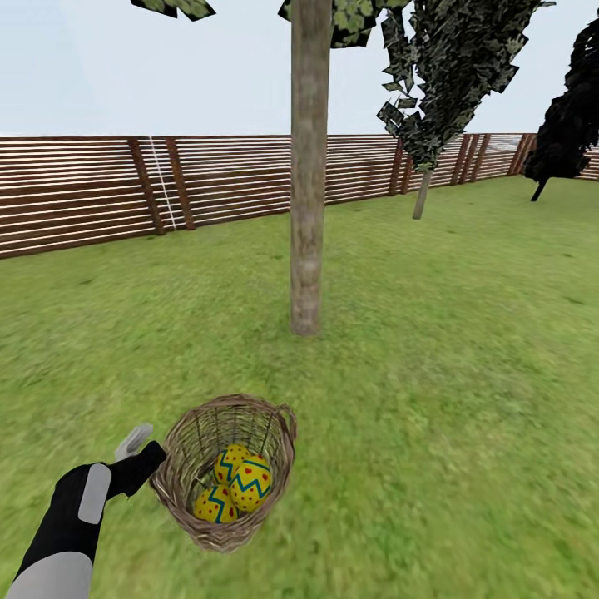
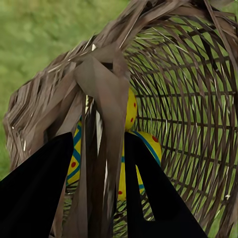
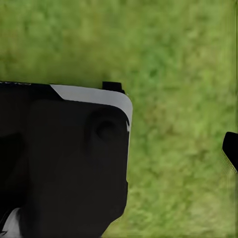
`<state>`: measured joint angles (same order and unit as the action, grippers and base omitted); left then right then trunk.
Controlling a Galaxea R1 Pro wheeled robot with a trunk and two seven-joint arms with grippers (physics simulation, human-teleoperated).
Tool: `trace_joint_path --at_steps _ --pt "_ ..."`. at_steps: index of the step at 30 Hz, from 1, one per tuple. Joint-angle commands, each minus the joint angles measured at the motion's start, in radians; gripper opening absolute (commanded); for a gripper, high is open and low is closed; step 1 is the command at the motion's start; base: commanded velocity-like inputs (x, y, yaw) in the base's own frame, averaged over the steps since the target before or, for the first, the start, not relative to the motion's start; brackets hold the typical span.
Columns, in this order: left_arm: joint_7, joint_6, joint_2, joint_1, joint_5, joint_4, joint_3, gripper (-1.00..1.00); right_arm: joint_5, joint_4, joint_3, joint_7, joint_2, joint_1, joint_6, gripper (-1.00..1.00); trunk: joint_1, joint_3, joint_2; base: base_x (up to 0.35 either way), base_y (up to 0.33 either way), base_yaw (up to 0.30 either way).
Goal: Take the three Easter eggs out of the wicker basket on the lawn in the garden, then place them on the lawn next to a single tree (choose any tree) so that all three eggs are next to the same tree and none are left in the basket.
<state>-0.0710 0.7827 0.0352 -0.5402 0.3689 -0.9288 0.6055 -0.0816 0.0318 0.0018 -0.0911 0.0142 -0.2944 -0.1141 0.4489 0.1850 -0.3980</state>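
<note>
The small round brown wicker basket [image 1: 225, 471] is held tilted at the 6 o'clock end of the head view, above the mottled green lawn [image 1: 449, 374]. The left gripper [image 2: 99, 198] is closed on its braided rim, the two black fingers [image 2: 148, 198] straddling a flattened wicker loop in the left wrist view. Three yellow Easter eggs with blue zigzag bands and red dots [image 1: 235, 487] are seen huddled in the bottom of the basket. The thick grey-brown bare trunk of the tree [image 1: 308, 183] stands at 12 o'clock from the basket, near but apart.

The step in hand is judged to be carrying the basket to the trunk. The rim should be kept level enough that no egg rolls out early, and the basket set down close to the trunk's foot before any egg is lifted. The state of the right gripper cannot be told; only a dark body [image 3: 64, 158] over grass is shown in the right wrist view.
</note>
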Motion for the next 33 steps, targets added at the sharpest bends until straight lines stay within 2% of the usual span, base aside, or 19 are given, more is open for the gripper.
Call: trace_joint_path --at_steps 1,16,20,29,33 --pt "-0.009 0.005 0.0 -0.001 0.007 -0.001 0.003 -1.0 -0.009 0.003 0.0 -0.006 0.002 -0.002 -0.007 1.0 0.001 0.002 -0.002 0.333 0.0 0.0" --pt "-0.009 0.006 -0.001 -0.001 0.007 -0.001 0.003 -1.0 -0.006 0.004 0.0 -0.006 0.007 -0.002 -0.01 1.0 0.001 0.002 -0.002 0.333 0.0 -0.002" --pt "-0.009 0.006 -0.001 -0.001 0.007 -0.001 0.003 -1.0 -0.006 0.004 0.0 -0.006 0.007 -0.002 -0.01 1.0 0.001 0.001 -0.002 0.333 0.0 -0.182" --pt "-0.009 0.006 -0.001 -0.001 0.007 -0.001 0.003 -1.0 -0.003 0.003 0.0 -0.006 0.009 -0.002 -0.01 1.0 0.001 0.001 -0.002 0.333 0.0 -0.008" --pt "-0.009 0.006 -0.001 -0.001 0.007 -0.001 0.003 -1.0 -0.003 0.003 0.0 -0.006 0.009 -0.002 -0.01 1.0 0.001 0.001 -0.002 0.333 0.0 -0.211"
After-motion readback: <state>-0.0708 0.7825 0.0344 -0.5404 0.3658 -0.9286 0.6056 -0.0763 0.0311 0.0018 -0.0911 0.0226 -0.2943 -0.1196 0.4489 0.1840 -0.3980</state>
